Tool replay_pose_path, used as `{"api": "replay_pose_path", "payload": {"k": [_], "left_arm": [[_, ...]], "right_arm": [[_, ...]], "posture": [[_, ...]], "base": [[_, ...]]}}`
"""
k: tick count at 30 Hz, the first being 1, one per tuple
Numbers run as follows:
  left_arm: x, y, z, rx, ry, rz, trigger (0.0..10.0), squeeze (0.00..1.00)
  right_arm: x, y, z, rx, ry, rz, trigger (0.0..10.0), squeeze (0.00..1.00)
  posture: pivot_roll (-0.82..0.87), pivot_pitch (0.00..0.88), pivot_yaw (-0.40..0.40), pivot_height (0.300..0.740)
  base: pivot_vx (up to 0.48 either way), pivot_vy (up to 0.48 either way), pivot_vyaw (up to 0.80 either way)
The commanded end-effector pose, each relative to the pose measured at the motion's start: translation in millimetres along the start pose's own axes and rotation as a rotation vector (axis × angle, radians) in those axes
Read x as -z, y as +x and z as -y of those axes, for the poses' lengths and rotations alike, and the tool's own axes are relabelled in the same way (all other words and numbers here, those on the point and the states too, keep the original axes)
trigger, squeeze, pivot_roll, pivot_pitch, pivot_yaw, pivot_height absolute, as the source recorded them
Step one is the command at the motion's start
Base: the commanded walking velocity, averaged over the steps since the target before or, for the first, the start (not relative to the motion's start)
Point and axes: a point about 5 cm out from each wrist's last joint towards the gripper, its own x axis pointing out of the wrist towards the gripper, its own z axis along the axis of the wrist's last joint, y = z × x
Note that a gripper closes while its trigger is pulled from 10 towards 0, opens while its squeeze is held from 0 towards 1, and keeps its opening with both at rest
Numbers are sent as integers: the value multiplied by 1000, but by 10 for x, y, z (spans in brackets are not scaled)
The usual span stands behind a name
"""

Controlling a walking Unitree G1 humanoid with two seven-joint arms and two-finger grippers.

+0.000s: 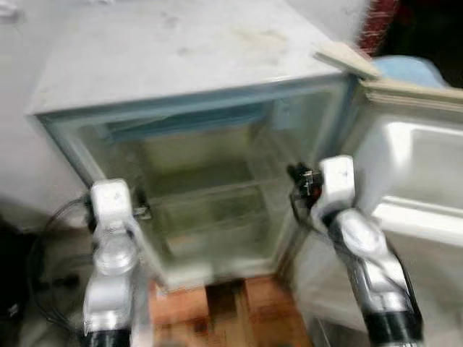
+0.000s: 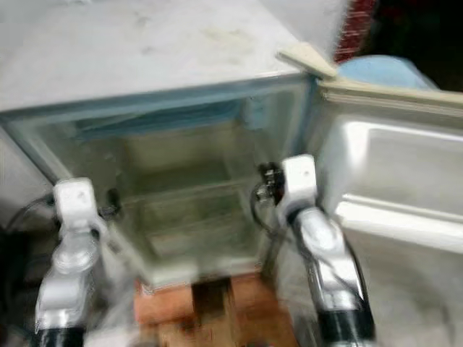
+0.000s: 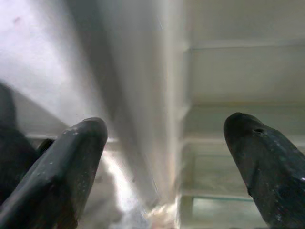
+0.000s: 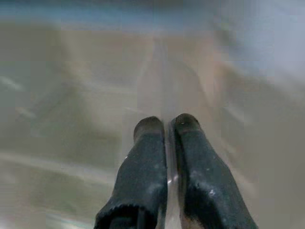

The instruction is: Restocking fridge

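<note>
The fridge [image 1: 181,65] is a small white box sitting right in front of the robot on what look like red bricks, with its dusty top facing up and its mouth facing the robot. Its door [image 1: 416,181] is swung wide open to the robot's right, so the inner side of the door faces up and out. Inside there are pale shelves [image 1: 210,195] running across, all a bit blurry, and nothing on them can be made out.

Both silver arms are raised and bent at the elbow, reaching forward toward the fridge's front edges. The left gripper [image 3: 164,157] is up at the left edge of the opening; its two black fingers [image 3: 71,167] stand wide apart, straddling the fridge's side wall edge, with nothing held. The right gripper [image 4: 167,126] is at the right edge of the opening, near the hinge side, pointing into the cabinet; its fingers [image 4: 143,162] are pressed together, something thin and clear between them

A light blue thing [image 1: 405,71] sits behind the door's top edge, too blurred to name
</note>
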Motion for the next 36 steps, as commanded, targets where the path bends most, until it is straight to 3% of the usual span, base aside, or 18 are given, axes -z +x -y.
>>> {"api": "replay_pose_path", "payload": {"k": [1,8,17,23,30,36], "left_arm": [[58,-17,-49,-12,19,-40,10000,0],[83,-78,-44,-1,-9,-64,10000,0],[84,-202,180,262,4,-75,10000,0],[98,-99,148,250,-30,-100,10000,0],[141,13,106,177,-56,-182,10000,0],[127,-26,239,239,-58,-193,10000,0]], "right_arm": [[59,-25,-25,-6,16,-21,10000,0],[68,1,-55,-9,38,-26,10000,0],[76,22,-36,-3,47,-32,10000,0],[60,48,-37,1,58,-27,10000,0],[106,173,-121,21,189,-70,10000,0],[182,290,-222,50,332,-127,10000,0]], "posture": [[30,0,-27,740],[36,0,-30,740],[44,0,-33,740],[39,0,-34,740],[41,17,-48,740],[73,51,-70,740]], "base": [[0,0,0],[0,0,0],[0,0,0],[0,0,0],[0,0,0],[0,0,0]]}}
